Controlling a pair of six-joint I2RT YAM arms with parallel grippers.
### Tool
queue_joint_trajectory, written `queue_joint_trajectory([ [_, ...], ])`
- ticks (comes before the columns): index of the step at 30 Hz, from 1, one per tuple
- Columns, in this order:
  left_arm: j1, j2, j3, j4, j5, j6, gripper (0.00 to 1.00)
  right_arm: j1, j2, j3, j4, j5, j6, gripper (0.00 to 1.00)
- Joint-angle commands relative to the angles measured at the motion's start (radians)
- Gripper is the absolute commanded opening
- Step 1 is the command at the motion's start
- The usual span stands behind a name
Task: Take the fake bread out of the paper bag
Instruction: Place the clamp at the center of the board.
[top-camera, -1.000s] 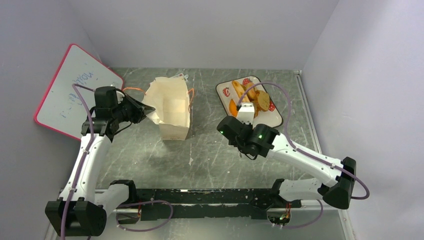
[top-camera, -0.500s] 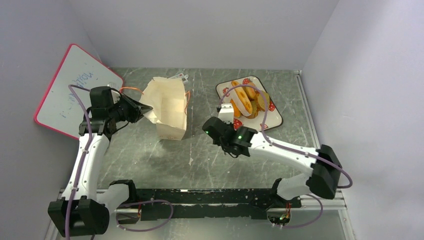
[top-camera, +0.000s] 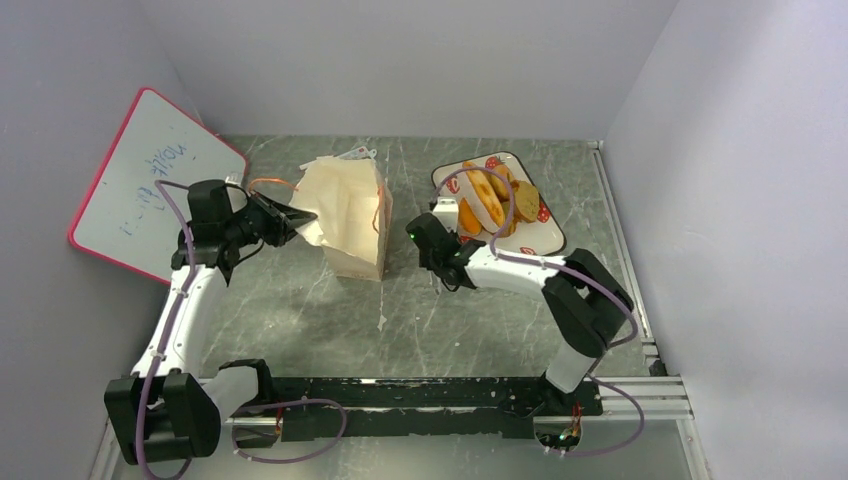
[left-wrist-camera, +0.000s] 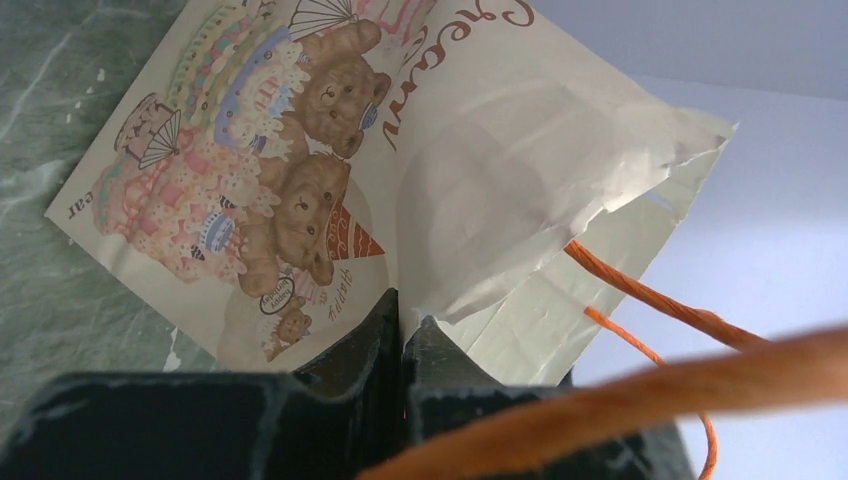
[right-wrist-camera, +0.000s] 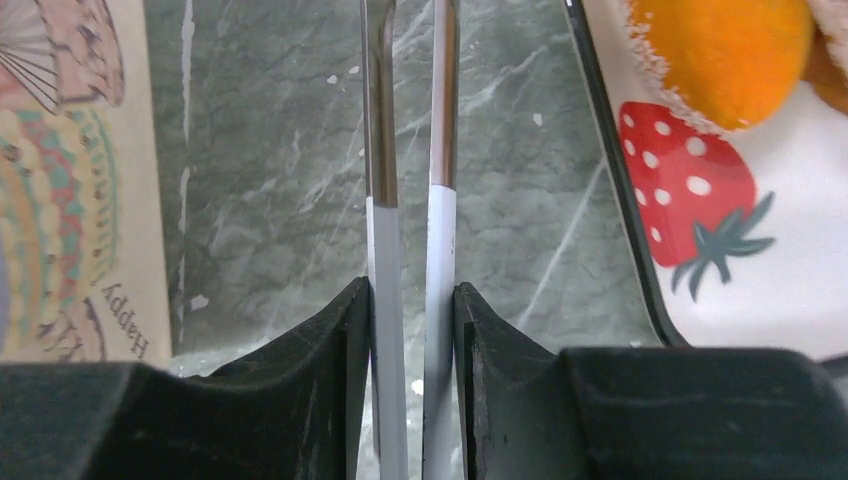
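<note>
The paper bag (top-camera: 352, 215) stands on the table, its teddy-bear print (left-wrist-camera: 300, 190) facing my left wrist camera. My left gripper (top-camera: 298, 216) is shut on the bag's torn upper rim (left-wrist-camera: 402, 320), beside the orange cord handle (left-wrist-camera: 640, 295). Several fake bread pieces (top-camera: 490, 195) lie on the strawberry tray (top-camera: 548, 235); one orange piece (right-wrist-camera: 730, 50) shows in the right wrist view. The inside of the bag is hidden. My right gripper (top-camera: 440, 212) sits between bag and tray, shut on metal tongs (right-wrist-camera: 410, 150) whose two arms run out between its jaws (right-wrist-camera: 410, 300).
A pink-rimmed whiteboard (top-camera: 150, 180) leans against the left wall. A small white tag (top-camera: 355, 153) lies behind the bag. The tray's dark rim (right-wrist-camera: 610, 170) runs just right of the tongs, the bag's side (right-wrist-camera: 70, 200) just left. Walls close in at the back and right.
My right arm has swung left from the tray into the gap beside the bag, tongs still held. My left gripper has shifted the bag's rim slightly right, and the bag tilted with it.
</note>
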Motion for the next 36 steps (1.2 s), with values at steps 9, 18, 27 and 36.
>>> queue_joint_trajectory([
  [9,0.011,0.045,0.057,0.085,0.031,-0.061,0.07,-0.014,0.134,0.012,0.169,-0.064,-0.032,0.37],
  [18,0.01,0.077,0.106,0.093,0.021,-0.061,0.24,-0.015,0.138,0.053,0.116,-0.052,-0.038,0.53],
  [27,0.008,0.101,0.159,0.106,0.032,-0.053,0.5,-0.013,0.074,0.035,0.08,-0.039,-0.048,0.55],
  [36,0.006,0.064,0.128,0.08,0.033,-0.034,0.64,0.025,0.032,0.049,0.044,0.002,-0.061,0.55],
])
